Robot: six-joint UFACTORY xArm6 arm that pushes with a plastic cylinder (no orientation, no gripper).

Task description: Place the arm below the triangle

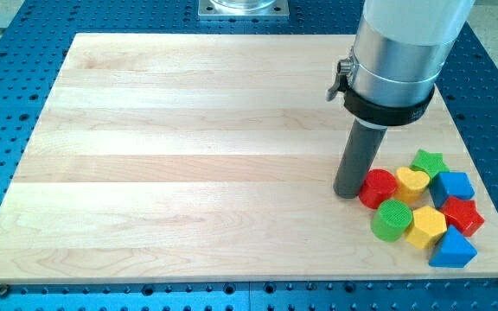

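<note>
My tip [347, 193] rests on the wooden board [188, 155] at the view's right, just left of a cluster of blocks and touching or nearly touching the red cylinder [377, 188]. The blue triangle [453, 250] lies at the cluster's bottom right, near the board's lower edge, well to the right of and below my tip. Between them sit the green cylinder [392, 219] and the yellow hexagon [425, 227].
The cluster also holds a yellow heart [412, 183], a green star [429, 162], a blue block [453, 186] and a red star [462, 215]. The arm's silver body [396, 52] rises above the rod. A blue perforated table [7, 104] surrounds the board.
</note>
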